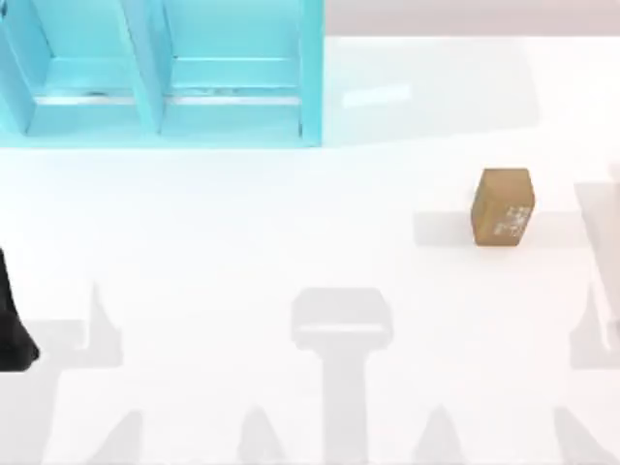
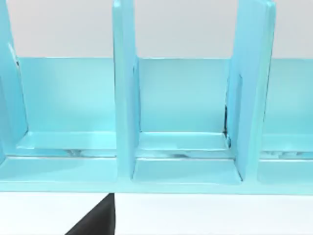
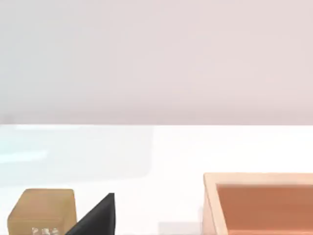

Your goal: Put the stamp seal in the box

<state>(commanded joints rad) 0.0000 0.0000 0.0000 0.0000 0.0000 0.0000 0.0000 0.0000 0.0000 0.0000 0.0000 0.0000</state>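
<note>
The stamp seal (image 1: 503,207) stands on the white table (image 1: 291,242) at the right side of the top view, well apart from everything else there, its whitish carved face turned toward the near edge. In the right wrist view the stamp seal (image 3: 42,211) appears again, golden-brown with rounded corners, a strip of the carving just visible on its low edge. That same view adds an orange-brown box (image 3: 259,203), open-topped, sitting on the table near the seal with bare table between them.

The top view, for its part, carries a light blue rack (image 1: 165,73) with upright dividers at the far left of the table. The left wrist view faces this rack (image 2: 181,122) head-on: three bays separated by tall partitions, a shallow step along the floor of each.

Left arm (image 1: 12,320): a dark shape at the left edge of the top view, parked. Finger state of either gripper: cannot tell.
</note>
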